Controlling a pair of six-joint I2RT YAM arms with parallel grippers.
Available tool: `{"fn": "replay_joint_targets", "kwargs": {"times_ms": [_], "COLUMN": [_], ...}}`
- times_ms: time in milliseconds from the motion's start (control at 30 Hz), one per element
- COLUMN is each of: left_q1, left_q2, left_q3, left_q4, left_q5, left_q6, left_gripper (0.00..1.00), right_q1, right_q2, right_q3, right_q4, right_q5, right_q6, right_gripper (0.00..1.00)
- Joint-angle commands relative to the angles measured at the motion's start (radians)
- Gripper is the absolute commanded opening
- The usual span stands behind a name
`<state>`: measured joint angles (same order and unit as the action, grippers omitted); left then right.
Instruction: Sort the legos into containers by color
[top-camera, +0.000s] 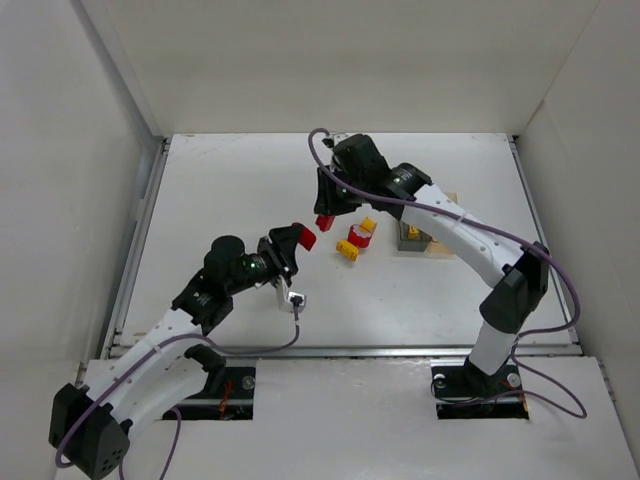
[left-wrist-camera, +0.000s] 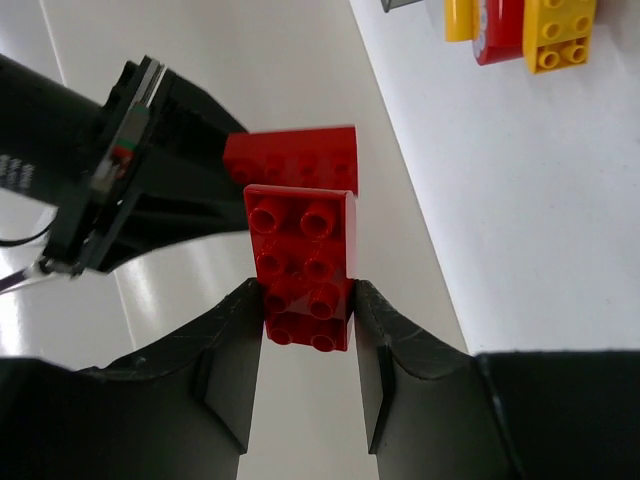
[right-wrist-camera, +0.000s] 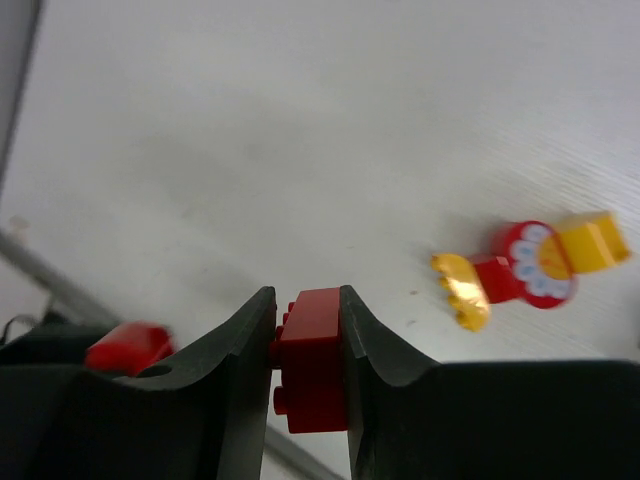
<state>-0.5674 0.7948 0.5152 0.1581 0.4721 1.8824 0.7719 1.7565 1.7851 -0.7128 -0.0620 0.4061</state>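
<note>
Glossy red studded plastic lego plate (left-wrist-camera: 300, 250) is clamped in the left claw (left-wrist-camera: 308, 305); the right claw (right-wrist-camera: 308, 315) pinches a smaller blocky red lego brick (right-wrist-camera: 312, 370).

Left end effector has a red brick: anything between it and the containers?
Yes. The right end effector, holding its own red brick, and the loose legos lie roughly between the left-held brick and the containers.

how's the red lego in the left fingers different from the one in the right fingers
The left red lego juts well past its fingers; the right red lego reaches only the fingertips. The left one shows its studded face to its wrist camera; the right one's studs point sideways at a finger. Both are red and clamped.
</note>
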Motion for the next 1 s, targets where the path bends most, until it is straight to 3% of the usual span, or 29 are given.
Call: {"fn": "replay_joint_targets", "kwargs": {"times_ms": [0, 167, 333, 500, 633, 833, 967], "left_q1": [-0.002, -0.002, -0.002, -0.002, -0.002, -0.002, -0.002], "left_q2": [-0.032, -0.043, -0.043, 0.01, 0.011, 0.011, 0.011], "left_q3": [0.051, 0.06, 0.051, 0.088, 0.088, 0.088, 0.088], "left_q4": [-0.08, -0.126, -0.137, -0.074, -0.063, -0.081, -0.081], "left_q5": [0.037, 0.037, 0.016, -0.055, -0.078, -0.078, -0.087], "left_q6": [-0.006, -0.016, -0.047, -0.268, -0.376, -0.41, -0.421], "left_gripper": [0.0, 0.0, 0.0, 0.0, 0.0, 0.0, 0.0], "right_q1": [-0.048, -0.048, -0.158, -0.448, -0.528, -0.64, -0.649], "right_q2": [0.02, 0.02, -0.04, -0.1, -0.1, -0.054, -0.02], "right_q3": [0.051, 0.072, 0.014, -0.138, -0.24, -0.339, -0.362], "right_q4": [-0.074, -0.092, -0.087, -0.04, -0.04, 0.026, 0.059], "right_q5": [0.263, 0.393, 0.536, 0.484, 0.473, 0.438, 0.352], "right_q6": [0.037, 0.037, 0.001, -0.082, -0.112, -0.101, -0.125], "right_gripper": [0.0, 0.0, 0.0, 0.0, 0.0, 0.0, 0.01]}}
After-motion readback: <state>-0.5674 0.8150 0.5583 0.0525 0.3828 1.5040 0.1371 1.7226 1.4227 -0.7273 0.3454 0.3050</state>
